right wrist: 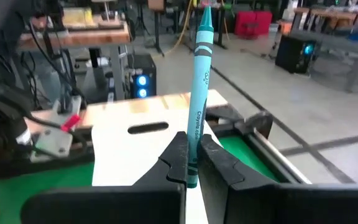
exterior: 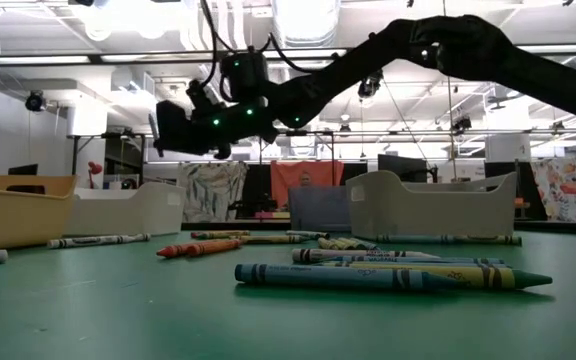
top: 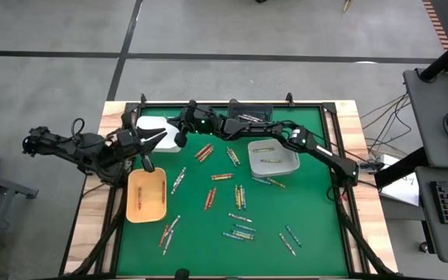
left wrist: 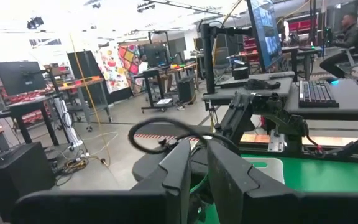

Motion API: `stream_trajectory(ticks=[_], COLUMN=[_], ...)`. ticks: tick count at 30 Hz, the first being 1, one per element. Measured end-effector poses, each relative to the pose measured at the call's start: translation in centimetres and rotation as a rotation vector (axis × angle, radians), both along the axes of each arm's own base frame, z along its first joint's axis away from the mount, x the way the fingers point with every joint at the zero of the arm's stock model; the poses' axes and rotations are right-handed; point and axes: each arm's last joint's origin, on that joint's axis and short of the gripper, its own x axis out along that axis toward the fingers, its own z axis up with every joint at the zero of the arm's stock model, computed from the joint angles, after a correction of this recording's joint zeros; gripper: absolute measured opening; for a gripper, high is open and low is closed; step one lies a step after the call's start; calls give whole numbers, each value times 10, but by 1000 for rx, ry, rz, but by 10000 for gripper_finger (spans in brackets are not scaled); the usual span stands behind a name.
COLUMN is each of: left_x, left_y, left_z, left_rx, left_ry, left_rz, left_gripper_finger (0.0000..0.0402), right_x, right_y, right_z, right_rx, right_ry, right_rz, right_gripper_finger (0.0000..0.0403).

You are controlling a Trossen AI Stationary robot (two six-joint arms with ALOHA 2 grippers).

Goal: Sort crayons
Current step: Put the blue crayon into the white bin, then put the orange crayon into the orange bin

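Green felt covers the table, on which crayons lie scattered singly and in small clusters across the middle and near side. Seen from table height, a blue and a yellow crayon lie side by side nearest the camera, with a red-orange crayon farther back. Four trays stand on the felt: a tan tray at the left, a white tray behind it, a dark tray at the far edge holding a few crayons, and a pale grey tray right of centre with two crayons inside. The right arm reaches from the right side across the far part of the table; the right gripper hangs in the air just beside the white tray. Its jaws pinch a blue crayon, which stands up between the fingers with its tip pointing away from the wrist, the white tray beneath it. The left gripper is at the table's left edge, at the far end of the tan tray and near the white one. Its fingers stand almost together with a narrow gap, and nothing is visible between them.
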Motion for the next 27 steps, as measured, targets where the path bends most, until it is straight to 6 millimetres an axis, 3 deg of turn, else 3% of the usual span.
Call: stream_trajectory(ticks=[18,27], left_x=[0,0], left_y=[0,0], left_z=[2,2], left_rx=[18,19], left_ry=[-13,-11], left_rz=[3,3], left_gripper_finger=[37,37], right_x=[0,0], right_y=[0,0], right_z=[-4,-4], right_rx=[23,22], right_ry=[12,12], right_rz=[-3,-11], right_gripper_finger=[16,69])
